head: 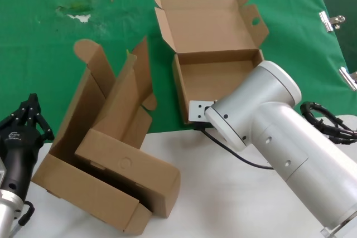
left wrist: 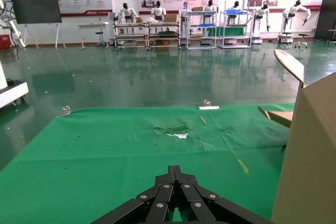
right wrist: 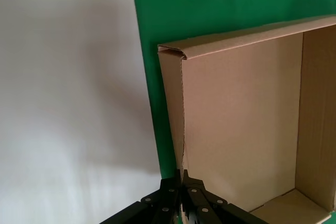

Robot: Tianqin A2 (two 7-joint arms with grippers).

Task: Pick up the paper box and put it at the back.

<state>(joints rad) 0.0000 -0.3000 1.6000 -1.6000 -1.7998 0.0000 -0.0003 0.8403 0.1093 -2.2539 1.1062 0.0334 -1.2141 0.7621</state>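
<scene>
The paper box (head: 216,79) lies open on the green cloth (head: 44,43), its hinged lid (head: 207,23) folded back flat on the cloth and its tray facing up. One rounded side flap (head: 254,23) on the lid carries a round hole. The near wall of the tray sits close to the boundary between the green cloth and the white tabletop (head: 223,204).

We see the right arm (head: 279,143) reaching forward over the tabletop to the near wall of the box. In the right wrist view, the right gripper (right wrist: 182,182) meets the top edge of that thin cardboard wall (right wrist: 173,114), with its fingers (right wrist: 202,200) drawn together on either side of the wall, clamped on it. The tray interior (right wrist: 241,124) shows bare brown cardboard.

The left gripper (head: 25,116) rests at the left edge of the head view, near the tabletop and apart from the paper box. In the left wrist view, its fingers (left wrist: 165,195) are pressed together at the tips with nothing between them.

A tilted pile of similar brown boxes (head: 106,154) stands nested between the left gripper and the paper box, straddling the cloth and the tabletop. A whitish scuff (head: 78,14) marks the cloth farther back. Metal clips (head: 332,22) hold the cloth's right edge.
</scene>
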